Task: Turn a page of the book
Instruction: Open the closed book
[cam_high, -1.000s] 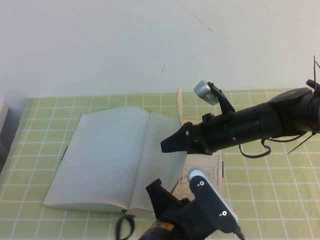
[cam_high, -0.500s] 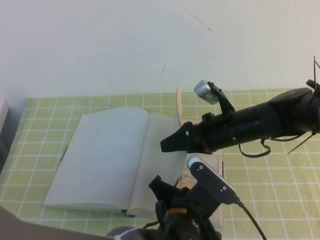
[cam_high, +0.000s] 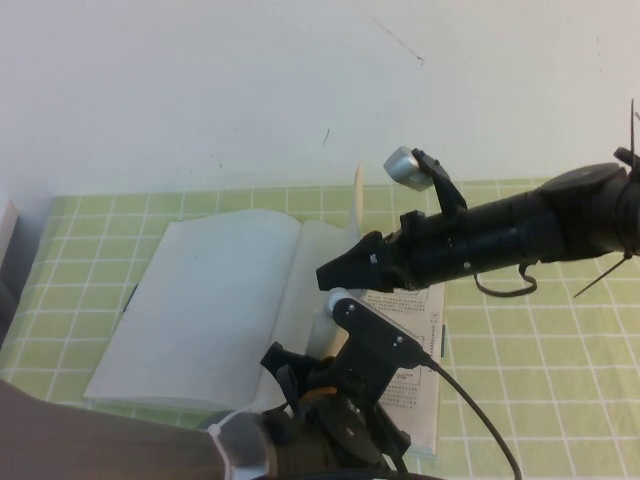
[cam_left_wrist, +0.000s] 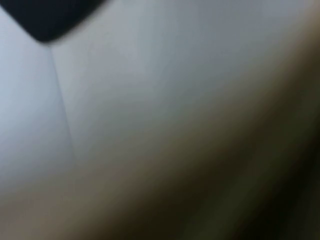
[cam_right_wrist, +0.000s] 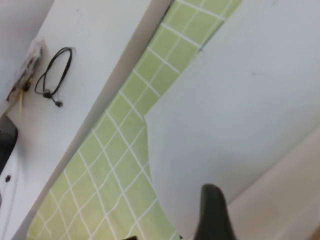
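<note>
An open book lies on the green checked mat; its left page is blank and its right page is printed. One page stands nearly upright over the spine. My right gripper reaches in from the right above the spine and is open by that page; the right wrist view shows one dark finger against the blank page and the lifted sheet. My left gripper hovers low over the book's near edge, and its wrist view shows only blurred paper.
A dark object sits at the mat's far left edge. A black cable loop lies on the white surface beyond the mat. The mat right of the book holds nothing.
My left arm has moved forward from the near edge over the book's lower middle, close under the right arm. My right gripper has barely moved.
</note>
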